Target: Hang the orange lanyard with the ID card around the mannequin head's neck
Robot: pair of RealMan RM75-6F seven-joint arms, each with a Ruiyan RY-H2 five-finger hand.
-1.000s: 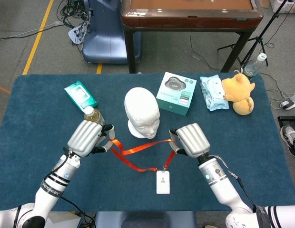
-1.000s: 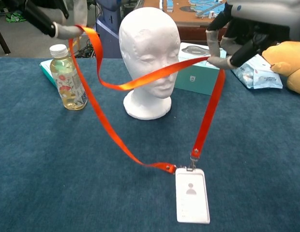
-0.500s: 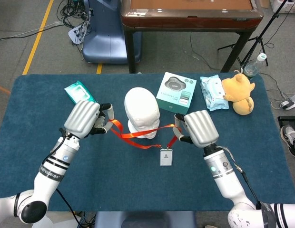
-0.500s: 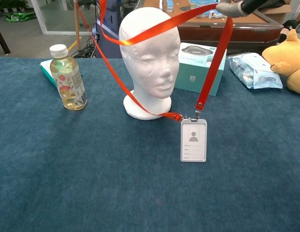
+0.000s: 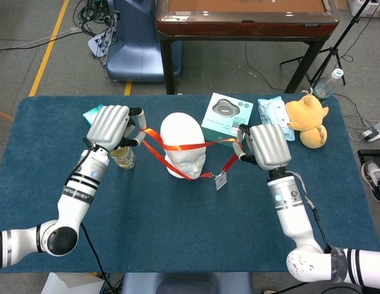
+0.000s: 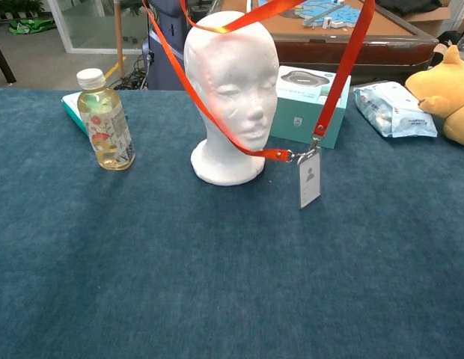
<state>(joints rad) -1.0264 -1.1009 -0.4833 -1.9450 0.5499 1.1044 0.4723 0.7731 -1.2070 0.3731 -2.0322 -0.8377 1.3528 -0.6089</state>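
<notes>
The white mannequin head stands upright mid-table. The orange lanyard is stretched wide between my two hands, held up in the air. One strap crosses the crown of the head, the other runs down past its face to the clip. The ID card hangs off the table in front of the neck, turned partly edge-on. My left hand pinches the strap left of the head, and my right hand pinches it on the right. Both hands are above the chest view's frame.
A drink bottle stands just under my left hand, with a green wipes pack behind it. A teal box, a blue wipes pack and a yellow plush toy lie at the back right.
Both hands rose and moved away from me, lifting the loop from in front of the face to over the crown. The card left the table and now dangles near the neck.
</notes>
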